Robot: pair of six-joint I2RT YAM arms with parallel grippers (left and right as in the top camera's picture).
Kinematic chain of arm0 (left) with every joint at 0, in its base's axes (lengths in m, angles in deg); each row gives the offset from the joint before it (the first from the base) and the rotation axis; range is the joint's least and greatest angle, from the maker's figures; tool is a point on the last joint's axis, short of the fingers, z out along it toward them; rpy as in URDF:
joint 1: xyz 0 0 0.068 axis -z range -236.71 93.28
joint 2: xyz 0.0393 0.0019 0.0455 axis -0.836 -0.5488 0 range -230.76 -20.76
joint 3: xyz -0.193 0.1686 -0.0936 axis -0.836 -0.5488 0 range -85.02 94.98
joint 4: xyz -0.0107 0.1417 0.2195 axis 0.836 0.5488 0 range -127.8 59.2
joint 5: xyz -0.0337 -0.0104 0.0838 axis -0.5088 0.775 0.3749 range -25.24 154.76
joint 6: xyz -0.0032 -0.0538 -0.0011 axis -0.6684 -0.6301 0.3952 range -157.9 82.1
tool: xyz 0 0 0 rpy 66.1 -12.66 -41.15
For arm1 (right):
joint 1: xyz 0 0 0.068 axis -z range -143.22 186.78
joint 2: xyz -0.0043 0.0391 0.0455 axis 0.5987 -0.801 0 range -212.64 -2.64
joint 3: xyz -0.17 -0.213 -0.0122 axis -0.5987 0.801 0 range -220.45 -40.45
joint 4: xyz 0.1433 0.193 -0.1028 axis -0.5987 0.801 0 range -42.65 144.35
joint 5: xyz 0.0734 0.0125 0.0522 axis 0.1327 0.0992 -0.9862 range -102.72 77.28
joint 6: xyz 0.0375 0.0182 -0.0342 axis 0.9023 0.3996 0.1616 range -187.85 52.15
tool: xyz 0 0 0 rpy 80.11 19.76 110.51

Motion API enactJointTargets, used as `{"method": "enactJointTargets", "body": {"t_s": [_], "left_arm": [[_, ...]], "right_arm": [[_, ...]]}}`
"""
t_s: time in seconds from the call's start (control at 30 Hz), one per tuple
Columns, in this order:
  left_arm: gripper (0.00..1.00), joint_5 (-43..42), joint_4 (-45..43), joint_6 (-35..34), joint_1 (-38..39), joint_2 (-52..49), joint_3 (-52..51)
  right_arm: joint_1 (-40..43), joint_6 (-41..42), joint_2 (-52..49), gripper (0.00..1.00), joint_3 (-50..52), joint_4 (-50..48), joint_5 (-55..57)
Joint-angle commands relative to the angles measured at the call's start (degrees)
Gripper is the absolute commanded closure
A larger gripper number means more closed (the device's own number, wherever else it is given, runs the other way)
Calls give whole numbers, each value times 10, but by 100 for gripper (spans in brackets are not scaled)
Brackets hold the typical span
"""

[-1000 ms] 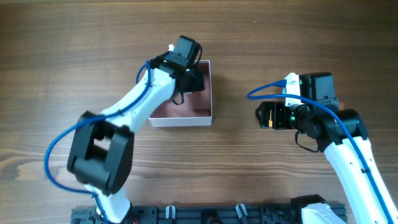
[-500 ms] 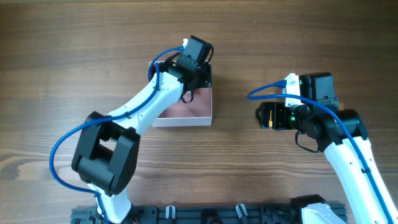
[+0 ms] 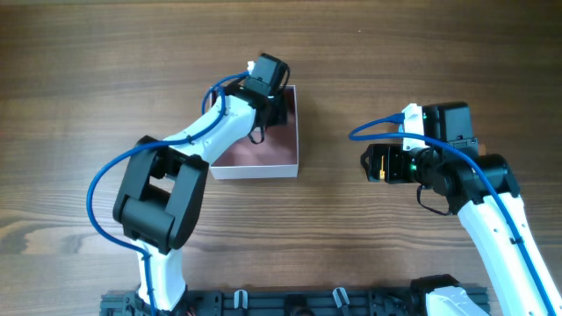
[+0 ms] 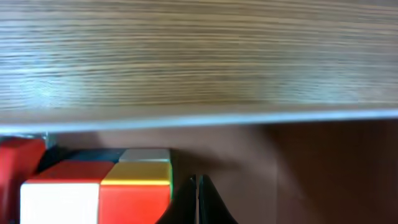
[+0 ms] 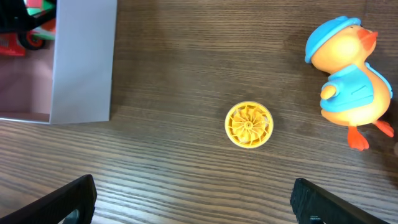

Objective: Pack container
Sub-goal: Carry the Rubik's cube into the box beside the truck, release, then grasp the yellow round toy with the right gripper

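Brown wood-grain table (image 3: 439,53). Container (image 3: 255,171): white walls, pink floor. Left gripper (image 4: 198,198): in container's far corner, jaws closed together, empty; multicoloured cube (image 4: 99,186) just beside. Right gripper (image 5: 193,202): right of container, jaws wide, empty, above yellow disc (image 5: 249,124) and duck (image 5: 348,81). Advised: lift left straight up, cube undisturbed; centre right over disc. Legible writing: none.

I work over a wooden table (image 3: 439,53), mid-brown, its grain running from side to side, with a paler patch (image 3: 25,237) toward my left. Even light lies on it, leaving a soft sheen on the wood. A black rail (image 3: 290,303) lines the near edge.
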Motion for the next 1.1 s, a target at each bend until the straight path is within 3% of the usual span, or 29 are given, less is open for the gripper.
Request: {"method": "enactJointTargets", "body": {"t_s": [0.0, 0.13, 0.37, 0.43, 0.47, 0.5, 0.57, 0.6, 0.73, 0.8, 0.9, 1.07], "left_arm": [[96, 19, 14, 3, -21, -5, 2], [95, 19, 14, 3, -22, -5, 2], [80, 19, 19, 28, 7, 23, 12], [62, 39, 38, 37, 16, 64, 19], [42, 52, 48, 37, 16, 89, 21], [35, 62, 56, 37, 14, 109, 21], [6, 81, 84, 37, 3, 168, 21], [0, 83, 105, 37, -10, 205, 21], [0, 83, 216, 18, -80, 294, 21], [0, 74, 274, 0, -129, 311, 20], [0, -5, 340, 1, -232, 313, 18], [0, -104, 330, 94, -314, 298, -28]], "right_arm": [[-3, 2, 0, 0, -10, 0, 13], [-3, 2, 0, 0, -10, 0, 14], [-3, 2, 0, 0, -10, 0, 14], [-3, 2, 0, 0, -10, 0, 14], [-3, 2, 0, 0, -10, 0, 14], [-3, 2, 0, 0, -10, 0, 14], [-3, 2, 0, 0, -11, 1, 13], [-3, 2, 0, 0, -10, 1, 13], [-3, -2, 0, 0, -11, 0, 14], [0, 53, -1, 0, -15, 1, 19], [8, 78, -31, 0, -19, -2, 28], [8, 101, -188, 0, -19, -12, 87]]}}
